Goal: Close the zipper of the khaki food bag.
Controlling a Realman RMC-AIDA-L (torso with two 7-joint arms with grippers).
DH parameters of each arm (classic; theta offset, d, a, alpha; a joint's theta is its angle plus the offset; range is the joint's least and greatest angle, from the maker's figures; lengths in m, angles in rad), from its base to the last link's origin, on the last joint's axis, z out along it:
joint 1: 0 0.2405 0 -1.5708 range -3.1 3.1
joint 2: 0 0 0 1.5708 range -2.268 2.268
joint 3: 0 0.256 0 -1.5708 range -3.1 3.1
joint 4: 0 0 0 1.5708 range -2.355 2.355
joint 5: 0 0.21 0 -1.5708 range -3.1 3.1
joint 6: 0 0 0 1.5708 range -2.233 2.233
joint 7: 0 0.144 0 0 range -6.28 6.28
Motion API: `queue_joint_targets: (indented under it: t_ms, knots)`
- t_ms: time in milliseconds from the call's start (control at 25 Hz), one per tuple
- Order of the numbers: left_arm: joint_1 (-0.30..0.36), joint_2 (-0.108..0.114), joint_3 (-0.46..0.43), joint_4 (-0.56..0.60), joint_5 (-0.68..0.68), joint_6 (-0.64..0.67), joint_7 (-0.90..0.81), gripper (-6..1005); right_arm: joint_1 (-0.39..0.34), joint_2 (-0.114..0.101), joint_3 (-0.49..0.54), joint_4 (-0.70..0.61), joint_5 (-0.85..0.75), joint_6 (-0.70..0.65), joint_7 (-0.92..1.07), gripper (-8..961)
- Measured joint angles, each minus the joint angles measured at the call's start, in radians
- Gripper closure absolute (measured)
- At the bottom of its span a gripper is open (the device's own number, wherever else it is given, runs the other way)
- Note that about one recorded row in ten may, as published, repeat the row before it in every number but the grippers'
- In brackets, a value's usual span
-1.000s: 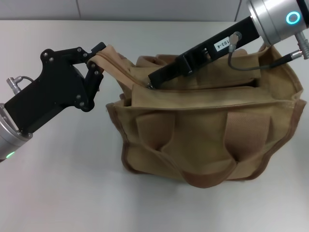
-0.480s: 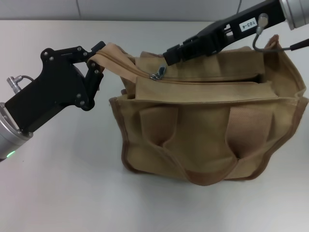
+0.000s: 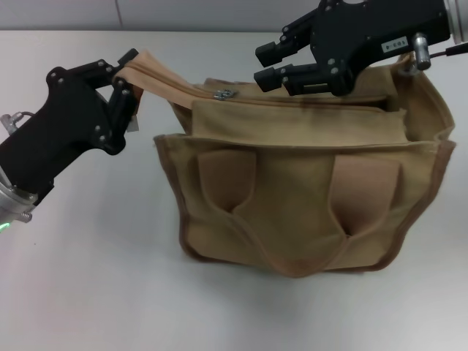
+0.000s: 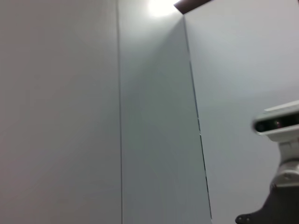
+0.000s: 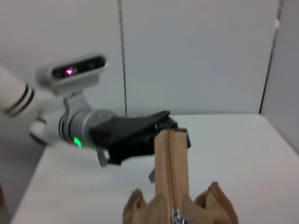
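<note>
The khaki food bag (image 3: 292, 183) stands on the white table, its handles hanging down its front. My left gripper (image 3: 126, 79) is shut on the bag's end tab (image 3: 157, 73) and pulls it up and to the left. The zipper (image 3: 307, 101) runs along the top, with its silver pull tab (image 3: 223, 93) lying loose near the left end. My right gripper (image 3: 268, 66) is open and empty just above the bag's top, to the right of the pull tab. The right wrist view shows the left gripper (image 5: 135, 135) holding the tab (image 5: 169, 154), and the pull tab (image 5: 176, 215).
The white table (image 3: 88, 278) lies bare to the left of and in front of the bag. A grey wall (image 3: 183, 13) runs behind the table. The left wrist view shows only wall panels and part of my right arm with its wrist camera.
My right gripper has let go of the pull tab, lifted, moved right and opened. The bag and my left gripper have shifted a little to the left.
</note>
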Motion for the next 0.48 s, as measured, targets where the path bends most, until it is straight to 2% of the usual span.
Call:
queue_joint_targets:
  t_ms: [200, 480]
  knots:
    - [0.005, 0.002, -0.021, 0.007, 0.000, 0.004, -0.155, 868, -0.008, 0.005, -0.005, -0.010, -0.001, 0.001, -0.179, 649]
    - [-0.003, 0.001, -0.016, 0.008, 0.003, 0.012, -0.215, 866, -0.009, 0.017, -0.062, -0.013, -0.002, 0.027, -0.252, 649]
